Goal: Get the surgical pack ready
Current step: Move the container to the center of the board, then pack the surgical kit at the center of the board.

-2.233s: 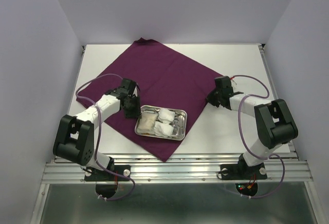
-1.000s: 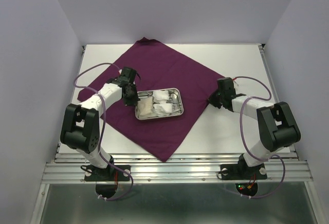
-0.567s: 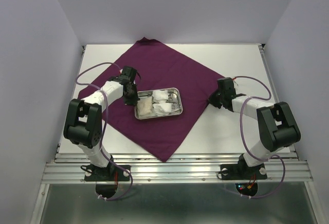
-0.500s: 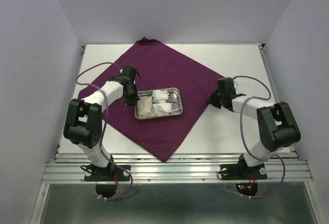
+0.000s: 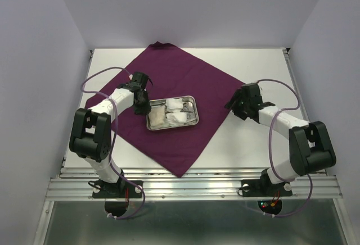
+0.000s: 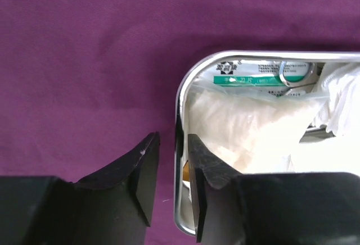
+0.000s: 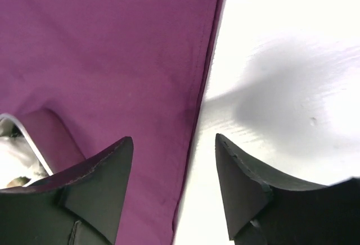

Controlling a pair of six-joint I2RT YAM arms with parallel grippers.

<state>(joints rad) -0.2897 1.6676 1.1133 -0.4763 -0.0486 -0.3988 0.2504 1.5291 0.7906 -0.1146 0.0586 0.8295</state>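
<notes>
**Steel tray (image 6: 181,85) loaded on the purple cloth (image 5: 185,79); both sets of jaws apart.**
The tray sits mid-cloth on the bench (image 5: 253,144). The left gripper (image 6: 171,144) straddles the tray's left wall, jaws slightly apart and not clamping. The right gripper (image 7: 173,144) hangs right of the tray over the cloth hem, jaws wide and empty. Probable handling: tray rigid, light and slippery, so pinch its thin wall. Cloth limp, so lift by a corner. Gauze pads (image 5: 179,105) shift easily.

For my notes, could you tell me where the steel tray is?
In the top view, the steel tray sits mid-table on the purple cloth, the left gripper at its left end.
</notes>
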